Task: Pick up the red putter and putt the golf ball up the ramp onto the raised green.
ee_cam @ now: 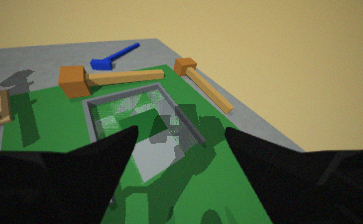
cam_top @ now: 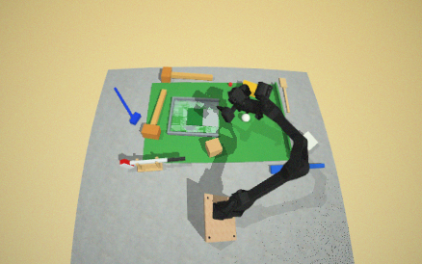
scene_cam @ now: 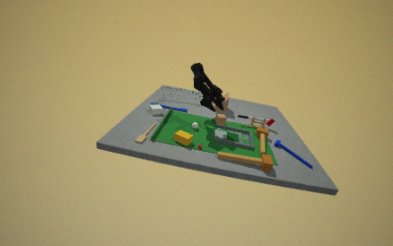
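The claw (cam_top: 224, 112) gapes wide and empty over the green mat (cam_top: 261, 145), while the red putter (cam_top: 152, 160), probably light, stiff and thin, rests on 1 wooden stand (cam_top: 149, 167), best gripped mid-shaft.

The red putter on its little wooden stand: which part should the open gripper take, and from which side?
Probably the white and black shaft of the red putter, gripped from above with the fingers either side of it. It lies roughly level across the wooden stand, the red head at one end, leaving the black handle end free. The gripper is open and empty, over the green mat.
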`<state>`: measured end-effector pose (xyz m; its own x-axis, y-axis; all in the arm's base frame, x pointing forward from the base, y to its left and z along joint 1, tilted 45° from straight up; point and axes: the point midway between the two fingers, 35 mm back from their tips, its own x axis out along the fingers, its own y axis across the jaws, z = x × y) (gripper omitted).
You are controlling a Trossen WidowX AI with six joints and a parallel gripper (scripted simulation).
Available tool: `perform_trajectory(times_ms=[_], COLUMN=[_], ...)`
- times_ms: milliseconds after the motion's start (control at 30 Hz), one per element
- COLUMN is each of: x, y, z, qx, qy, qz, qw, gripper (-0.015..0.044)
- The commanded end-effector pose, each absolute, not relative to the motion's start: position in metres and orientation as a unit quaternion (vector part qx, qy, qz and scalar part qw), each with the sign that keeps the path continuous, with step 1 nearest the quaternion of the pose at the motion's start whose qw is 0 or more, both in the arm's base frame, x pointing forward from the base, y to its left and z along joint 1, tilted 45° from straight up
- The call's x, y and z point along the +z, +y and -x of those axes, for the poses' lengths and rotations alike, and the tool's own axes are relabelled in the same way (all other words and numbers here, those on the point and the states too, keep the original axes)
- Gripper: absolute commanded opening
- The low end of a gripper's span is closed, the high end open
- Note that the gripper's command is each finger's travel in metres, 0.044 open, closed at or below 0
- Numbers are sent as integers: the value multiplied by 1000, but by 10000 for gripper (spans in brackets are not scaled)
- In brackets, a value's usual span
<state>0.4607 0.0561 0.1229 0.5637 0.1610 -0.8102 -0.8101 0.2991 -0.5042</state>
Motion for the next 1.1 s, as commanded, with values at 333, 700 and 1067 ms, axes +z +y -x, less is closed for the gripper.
perform_trajectory(times_ms=[333,700,1067], x=[-12,-76,-91], y=[156,170,151], z=[-348,-229,-231], qx=[421,397,397], qy=[497,574,574], qz=[529,640,640], qw=[544,321,320], gripper=[440,440,440])
